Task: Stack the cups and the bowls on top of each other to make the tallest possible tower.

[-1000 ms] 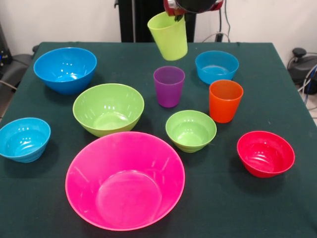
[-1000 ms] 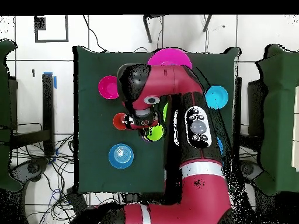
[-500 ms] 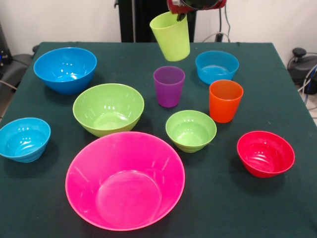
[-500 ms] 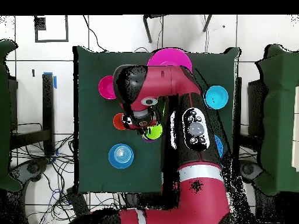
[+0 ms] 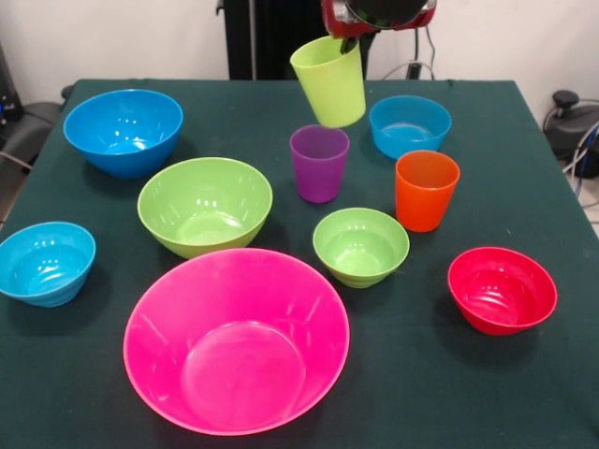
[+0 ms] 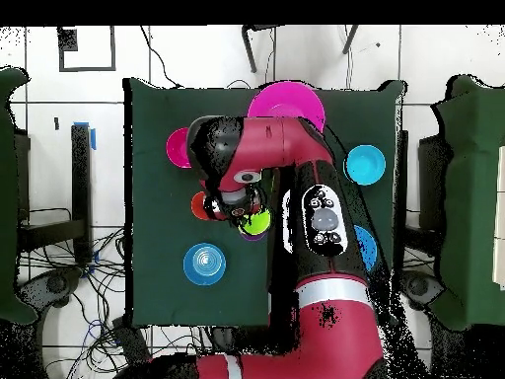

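Step in hand: the gripper [image 5: 348,34], clamped on the rim of the lime-green cup [image 5: 329,81], carries it in the air, tilted, with its base just above the purple cup [image 5: 319,163].
Doing it well: by the look of it, the cup needs levelling before it goes down, since a tilted base is likely to catch a rim; centring over the chosen target and releasing only once seated appears the safer course.
Grip: closed on the cup's upper edge on the side facing the arm; the cup hangs off-vertical below it.
Tower: not begun; every bowl and cup but the held one sits apart on the dark green table [image 5: 524,393].
Cups: purple directly below the gripper; orange cup [image 5: 426,190] below and beside it; both upright, mouths up.
Bowls: huge pink bowl [image 5: 237,340] farthest below the gripper; large green bowl [image 5: 205,205] and small green bowl [image 5: 360,245] between; red bowl [image 5: 502,289] off to one side.
Overhead view: the red arm [image 6: 296,168] covers most of the table; the lime-green cup shows beneath the wrist.
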`<move>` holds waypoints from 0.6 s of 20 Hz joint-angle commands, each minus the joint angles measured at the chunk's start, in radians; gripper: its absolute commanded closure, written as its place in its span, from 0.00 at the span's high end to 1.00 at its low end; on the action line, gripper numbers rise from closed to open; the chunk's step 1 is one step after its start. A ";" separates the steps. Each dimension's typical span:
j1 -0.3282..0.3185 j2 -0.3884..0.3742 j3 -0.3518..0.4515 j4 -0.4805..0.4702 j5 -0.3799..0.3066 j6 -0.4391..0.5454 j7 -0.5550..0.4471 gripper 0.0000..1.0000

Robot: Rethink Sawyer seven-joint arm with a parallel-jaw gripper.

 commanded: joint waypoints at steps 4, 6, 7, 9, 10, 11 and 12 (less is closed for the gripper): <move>0.012 0.003 0.027 0.075 -0.083 -0.126 -0.027 0.00; 0.013 0.004 0.025 0.066 -0.095 -0.133 -0.032 0.00; 0.014 0.003 0.023 0.064 -0.100 -0.139 -0.033 0.00; 0.017 -0.007 0.015 0.073 -0.108 -0.150 -0.026 0.00; 0.020 -0.009 0.008 0.073 -0.113 -0.146 -0.021 0.00; 0.024 -0.013 0.003 0.075 -0.118 -0.148 -0.018 0.00; 0.023 -0.016 0.002 0.080 -0.121 -0.158 -0.018 0.00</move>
